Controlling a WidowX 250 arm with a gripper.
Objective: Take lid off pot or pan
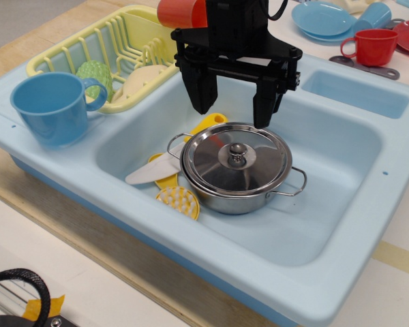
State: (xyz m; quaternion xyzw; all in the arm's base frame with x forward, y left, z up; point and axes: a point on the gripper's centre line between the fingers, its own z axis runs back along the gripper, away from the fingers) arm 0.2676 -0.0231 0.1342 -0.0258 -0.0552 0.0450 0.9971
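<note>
observation.image | gripper (235,109) hung with fingers spread, empty, above the far edge of the lid (236,158) | lid sat closed on the pot (242,194) in the sink (341,225), knob (236,155) nearer than the fingers, likely needing a shift toward it

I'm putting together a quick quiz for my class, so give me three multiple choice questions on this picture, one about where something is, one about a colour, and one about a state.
1. Where does the pot stand?
A. in the sink basin
B. in the yellow rack
C. on the counter

2. What colour is the cup on the sink's left rim?
A. red
B. blue
C. green

3. How is the gripper?
A. shut on the knob
B. open above the lid
C. holding the cup

Answers: 1 A, the pot sits inside the sink. 2 B, it is plainly blue. 3 B, its fingers are spread, clear of the lid.
</note>
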